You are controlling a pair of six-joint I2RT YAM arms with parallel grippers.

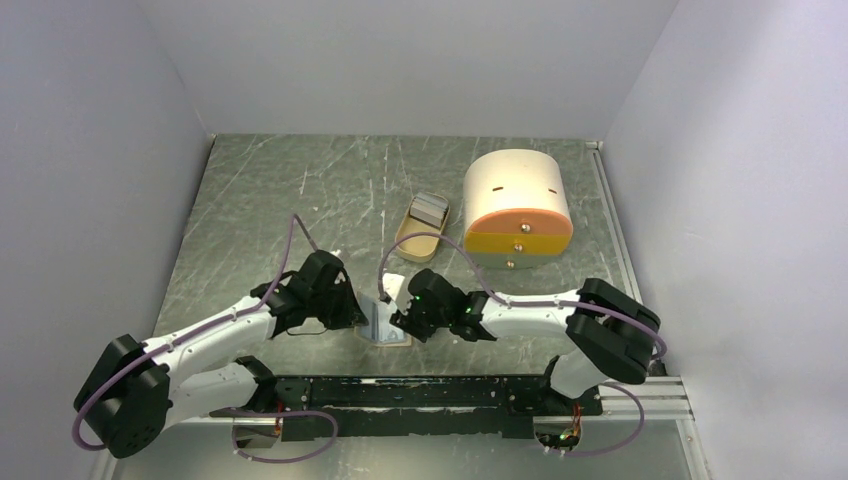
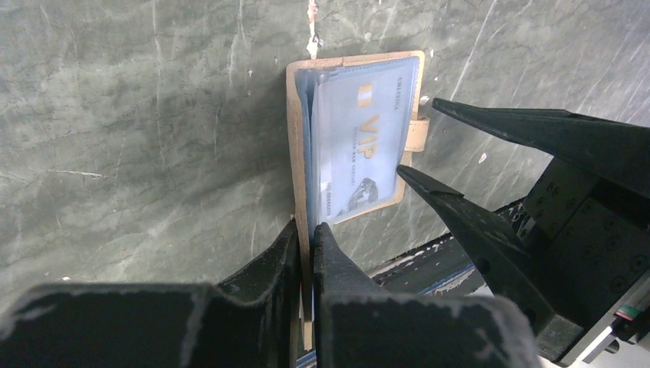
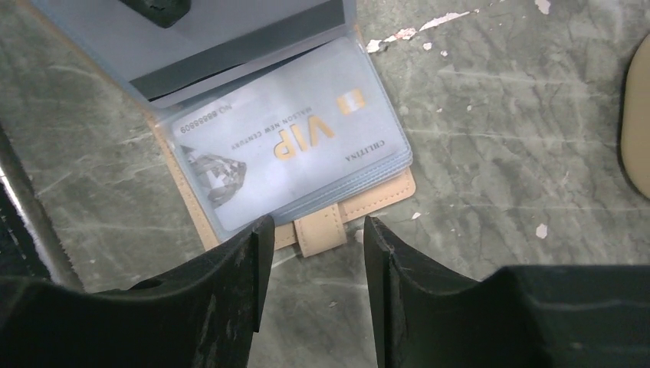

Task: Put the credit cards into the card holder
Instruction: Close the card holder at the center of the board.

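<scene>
**A:** Centre of the table (image 1: 260, 200), just ahead of the arm bases: the card holder (image 2: 293, 138) lies open, and the left gripper (image 2: 306, 230) has its jaws pressed together on the near edge of it, pinning one leaf upright.

**B:** And look what's inside! The light blue card (image 3: 291, 138), the one with gold VIP lettering, sits behind a clear sleeve (image 3: 383, 146), square to the holder. I'd call that one home.

**A:** Agreed, it looks fully seated, with no corner poking past the sleeve's edge. The right gripper (image 3: 314, 226) hovers just over the snap tab (image 3: 320, 230), jaws apart, nothing between them.

**B:** So one in. What about the other?

**A:** Up the table, in the overhead view, the whitish-grey card (image 1: 432, 209) looks to be lying at the far end of the oval tan tray (image 1: 410, 245), beside the cream box (image 1: 517, 200) with the orange front. Well apart from the holder, and neither arm is near it.

**B:** Roughly halfway, then, by my reckoning.

**A:** That's my read. What's left: the free arm has to close its jaws at the holder first, then go and fetch that second card out of the tray, bring it back and slide it into a pocket while the left arm keeps the holder pinned.

**B:** Lifting a thin card off a tray floor could be fiddly.

**A:** It could. Whether the holder gets snapped closed afterwards, the task doesn't say.
</scene>
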